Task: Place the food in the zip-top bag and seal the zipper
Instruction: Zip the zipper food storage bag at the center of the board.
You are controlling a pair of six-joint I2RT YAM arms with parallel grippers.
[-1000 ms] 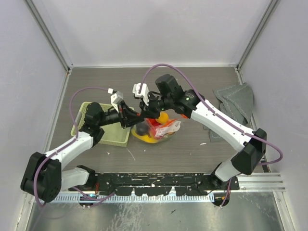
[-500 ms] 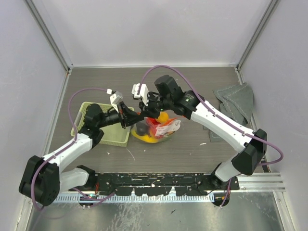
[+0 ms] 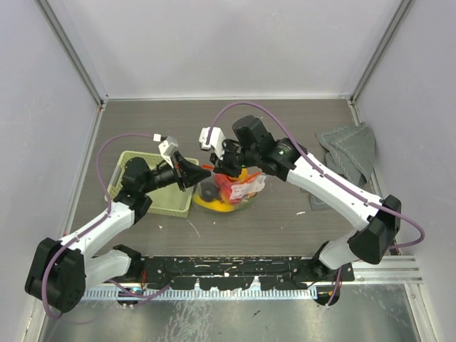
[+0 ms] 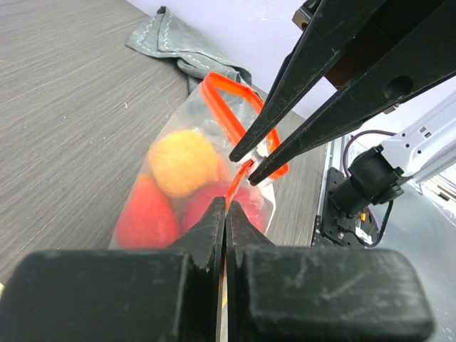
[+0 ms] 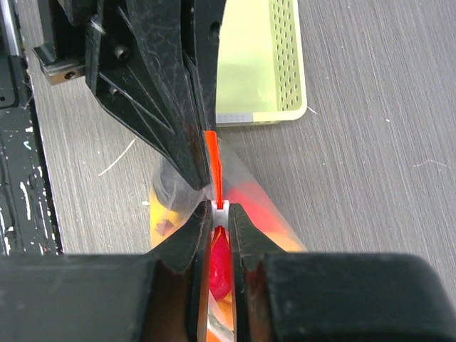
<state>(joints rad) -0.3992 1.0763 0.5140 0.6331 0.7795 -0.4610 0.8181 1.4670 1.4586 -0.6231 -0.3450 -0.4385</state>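
Top view: grey-brown table. Zip-top bag at centre, holding the food in red, yellow and dark pieces. Pale green basket just left of it; grey cloth at far right. Left gripper and right gripper meet tip to tip over the bag's far-left edge.
Left wrist view: left fingers pressed together on the zipper; right fingers pinch the same strip just beyond.
Right wrist view: right fingers nip the zipper at a white tab, bag directly beneath
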